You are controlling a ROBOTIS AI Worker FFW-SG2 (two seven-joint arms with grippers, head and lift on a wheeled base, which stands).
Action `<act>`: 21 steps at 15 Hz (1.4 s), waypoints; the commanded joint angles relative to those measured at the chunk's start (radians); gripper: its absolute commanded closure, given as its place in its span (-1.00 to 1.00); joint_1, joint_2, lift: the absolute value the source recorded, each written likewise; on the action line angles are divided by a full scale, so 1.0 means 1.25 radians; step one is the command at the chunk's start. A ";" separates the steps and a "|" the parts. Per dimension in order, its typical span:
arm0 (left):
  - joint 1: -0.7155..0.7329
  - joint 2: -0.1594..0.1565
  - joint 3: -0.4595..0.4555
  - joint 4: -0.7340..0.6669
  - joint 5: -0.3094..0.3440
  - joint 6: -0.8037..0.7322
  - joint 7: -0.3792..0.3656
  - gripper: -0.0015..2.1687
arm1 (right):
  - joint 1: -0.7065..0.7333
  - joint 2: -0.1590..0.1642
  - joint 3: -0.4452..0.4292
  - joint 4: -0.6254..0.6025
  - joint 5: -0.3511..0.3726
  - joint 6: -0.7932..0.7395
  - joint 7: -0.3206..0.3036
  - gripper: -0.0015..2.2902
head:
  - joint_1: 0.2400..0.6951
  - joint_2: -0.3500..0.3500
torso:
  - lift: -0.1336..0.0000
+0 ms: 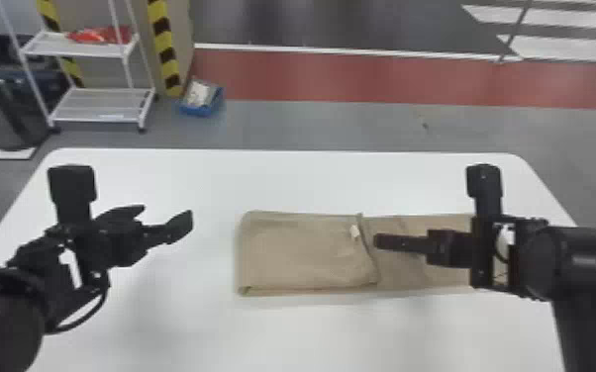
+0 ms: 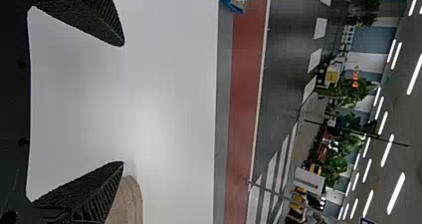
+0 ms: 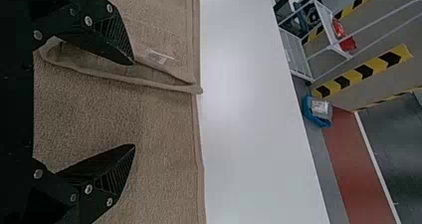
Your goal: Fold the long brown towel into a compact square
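The brown towel (image 1: pixel 302 252) lies flat on the white table (image 1: pixel 292 183), its left part folded over onto the rest, with a white tag near the folded-over end. Left of the towel, my left gripper (image 1: pixel 167 217) is open above bare table; in the left wrist view the left gripper (image 2: pixel 123 103) has nothing between its fingers, and a towel corner (image 2: pixel 128 204) shows beyond one of them. My right gripper (image 1: pixel 378 241) is over the towel's single-layer part, just right of the folded end. In the right wrist view the right gripper (image 3: pixel 134 104) stands open above the towel (image 3: pixel 164 129).
Beyond the table's far edge stand a white wire shelf (image 1: pixel 99 104) with red items and a blue bin (image 1: pixel 202 99) on the floor. Striped posts rise beside the shelf.
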 commanded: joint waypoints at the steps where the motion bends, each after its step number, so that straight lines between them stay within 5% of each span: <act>1: 0.022 0.010 0.031 -0.007 -0.001 -0.027 -0.002 -0.97 | -0.015 0.006 0.033 0.033 -0.006 -0.026 -0.005 -0.70 | 1.00 0.02 | -0.86; 8: 0.031 0.001 0.021 -0.001 0.000 -0.063 -0.005 -0.97 | -0.033 0.010 0.048 0.086 -0.040 -0.082 0.007 -0.64 | 1.00 0.19 | -0.86; 15: 0.036 0.001 0.022 -0.002 0.002 -0.061 -0.013 -0.97 | -0.039 0.010 0.093 0.088 0.021 -0.070 -0.010 -0.59 | 1.00 0.20 | -0.86; 19: 0.036 0.001 0.021 0.000 0.003 -0.061 -0.015 -0.97 | -0.037 0.010 0.108 0.085 0.014 -0.087 -0.003 0.00 | 1.00 0.21 | -0.86; 21: 0.037 0.001 0.021 0.003 0.003 -0.061 -0.015 -0.97 | -0.033 0.010 0.107 0.077 0.014 -0.094 -0.003 0.04 | 1.00 0.22 | -0.86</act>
